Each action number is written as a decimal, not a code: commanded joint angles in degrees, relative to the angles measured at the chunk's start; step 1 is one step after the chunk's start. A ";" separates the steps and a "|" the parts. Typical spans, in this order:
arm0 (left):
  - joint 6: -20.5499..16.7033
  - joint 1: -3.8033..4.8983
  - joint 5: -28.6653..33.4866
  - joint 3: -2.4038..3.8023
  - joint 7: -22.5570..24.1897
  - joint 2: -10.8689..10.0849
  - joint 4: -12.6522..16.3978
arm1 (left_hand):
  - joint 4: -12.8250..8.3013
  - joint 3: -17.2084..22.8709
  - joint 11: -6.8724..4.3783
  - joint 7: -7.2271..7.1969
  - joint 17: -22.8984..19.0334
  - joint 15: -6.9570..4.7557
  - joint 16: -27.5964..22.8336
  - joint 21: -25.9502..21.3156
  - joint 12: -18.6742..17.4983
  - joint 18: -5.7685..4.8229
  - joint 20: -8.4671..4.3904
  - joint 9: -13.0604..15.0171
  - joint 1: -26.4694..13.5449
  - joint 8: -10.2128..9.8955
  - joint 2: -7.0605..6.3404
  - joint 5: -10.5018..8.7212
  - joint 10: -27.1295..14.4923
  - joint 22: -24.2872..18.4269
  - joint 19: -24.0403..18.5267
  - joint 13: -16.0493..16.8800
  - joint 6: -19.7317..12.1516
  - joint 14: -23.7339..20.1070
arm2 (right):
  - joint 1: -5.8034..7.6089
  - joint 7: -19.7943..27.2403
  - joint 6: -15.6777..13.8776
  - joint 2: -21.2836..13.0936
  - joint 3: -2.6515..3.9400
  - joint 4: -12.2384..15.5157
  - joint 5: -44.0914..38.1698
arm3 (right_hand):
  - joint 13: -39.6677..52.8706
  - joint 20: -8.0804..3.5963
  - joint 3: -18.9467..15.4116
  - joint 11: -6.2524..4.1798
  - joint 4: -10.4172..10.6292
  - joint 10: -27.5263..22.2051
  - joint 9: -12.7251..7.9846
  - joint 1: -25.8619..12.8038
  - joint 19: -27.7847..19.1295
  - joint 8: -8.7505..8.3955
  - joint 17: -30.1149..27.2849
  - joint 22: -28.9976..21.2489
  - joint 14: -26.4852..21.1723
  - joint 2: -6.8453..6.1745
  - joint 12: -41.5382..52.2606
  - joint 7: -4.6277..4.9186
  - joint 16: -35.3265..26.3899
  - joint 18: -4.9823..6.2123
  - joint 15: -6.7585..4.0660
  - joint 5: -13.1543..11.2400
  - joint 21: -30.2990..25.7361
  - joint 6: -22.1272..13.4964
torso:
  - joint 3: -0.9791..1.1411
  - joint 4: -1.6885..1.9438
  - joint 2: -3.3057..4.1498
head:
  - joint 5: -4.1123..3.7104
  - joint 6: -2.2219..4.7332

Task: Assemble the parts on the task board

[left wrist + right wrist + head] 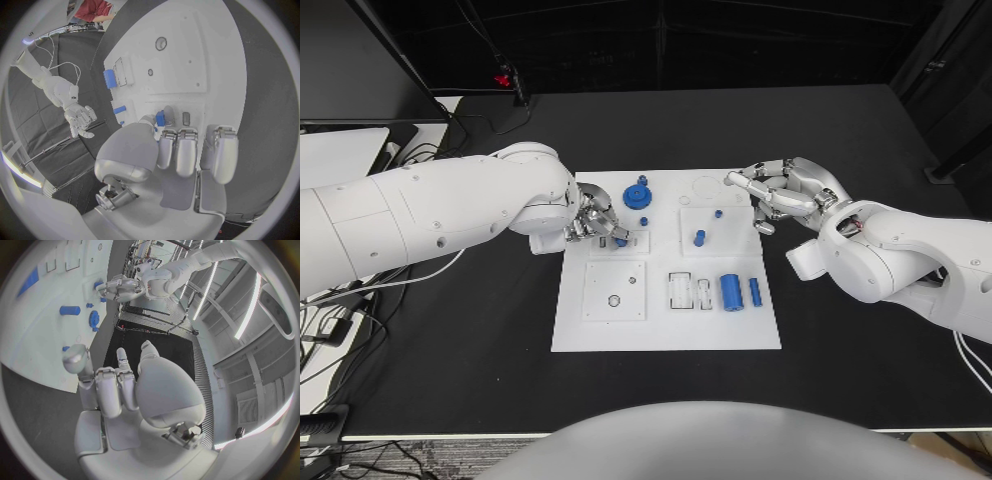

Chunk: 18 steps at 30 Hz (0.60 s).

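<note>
Left hand (596, 222) is working at about nine o'clock on the task board (664, 335), fingers bunched down over the small socket block there and pinching a small blue part (160, 118) between thumb and fingertips, as its wrist view is showing. From where I'm standing, the part is sitting just above or in its slot; whether it is already seated, I cannot tell. Doing this well, I'd judge, means keeping the piece upright and pressing straight down without dragging it sideways. Nearer me, at five o'clock on the board, the blue cylinder (731, 292) and the slim blue pin (756, 292) are lying side by side, untouched. Further off, the blue gear (638, 194) is standing at twelve o'clock. Right hand (783, 192) is hovering at the two o'clock corner, fingers loosely curled and holding nothing.
</note>
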 commanded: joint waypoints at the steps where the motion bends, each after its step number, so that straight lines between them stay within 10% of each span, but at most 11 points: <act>1: 0.81 -0.13 -0.24 -0.12 -0.07 -0.01 -0.09 | 0.00 0.30 -0.37 -0.12 15.08 -0.43 0.05 0.18 0.13 -0.37 -0.49 0.10 0.42 -0.16 -0.25 0.25 6.09 15.10 6.07 14.91 -0.41 5.91 | 0.05 0.05 0.53 -0.01 0.02 0.11 0.12 | 14.93 -0.13 -0.36 0.13 -0.05 6.07 0.08 0.10 -0.44 0.23 10.40 -0.08 3.18 0.44 -0.25 -0.08 -0.28 0.97 -0.04 0.39 -0.19 -0.35 | 0.02 0.01 -0.03 | -0.01 0.01; 18: 0.53 -0.13 -0.24 -0.12 -1.18 -0.21 -0.29 | -0.28 2.47 -0.58 -0.37 15.08 -0.60 0.05 0.18 0.13 -0.37 -0.64 0.81 3.11 -0.12 -1.65 0.35 6.09 15.10 6.07 14.91 -0.20 5.91 | 0.05 0.01 0.66 0.01 0.01 0.09 0.12 | 14.93 -0.13 -0.36 0.13 -0.05 6.07 0.08 0.10 -0.44 0.23 10.40 -0.08 3.18 0.44 -0.25 -0.08 -0.28 0.97 -0.04 0.39 -0.19 -0.35 | 0.01 0.02 -0.03 | -0.03 0.01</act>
